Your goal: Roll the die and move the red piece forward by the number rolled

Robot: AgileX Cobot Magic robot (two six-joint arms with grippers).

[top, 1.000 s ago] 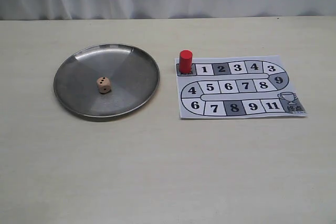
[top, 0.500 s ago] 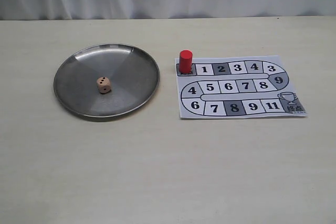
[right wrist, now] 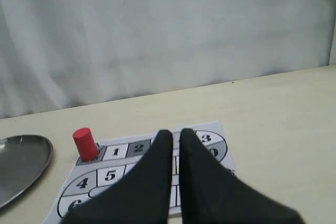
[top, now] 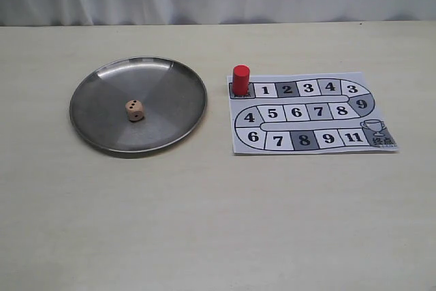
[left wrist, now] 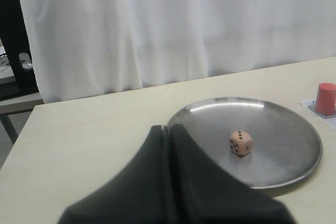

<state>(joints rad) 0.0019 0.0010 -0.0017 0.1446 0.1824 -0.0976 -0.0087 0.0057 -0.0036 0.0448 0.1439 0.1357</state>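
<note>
In the exterior view, a round metal plate (top: 163, 86) lies on the left of the pale table (top: 218, 223). The die (top: 135, 110) rests inside the plate, a little left of its middle and clear of the rim. To the right, just beside the plate but not touching it, lies a printed board (top: 300, 112) with a winding track of numbered squares. The red piece (top: 240, 78) stands upright on the grey square at the board's far left corner, next to square 1. No arm shows here.

In the left wrist view, the left gripper (left wrist: 169, 128) hangs above the table on the near side of the plate (left wrist: 294, 124), its black fingers pressed together with nothing between them. The die (left wrist: 241, 143) sits in the plate, well apart from the fingertips.

In the right wrist view, the right gripper (right wrist: 174, 135) hovers on the near side of the board (right wrist: 113, 174), fingers drawn almost together with only a thin slit and nothing held. The red piece (right wrist: 84, 142) stands left of them, apart.
</note>
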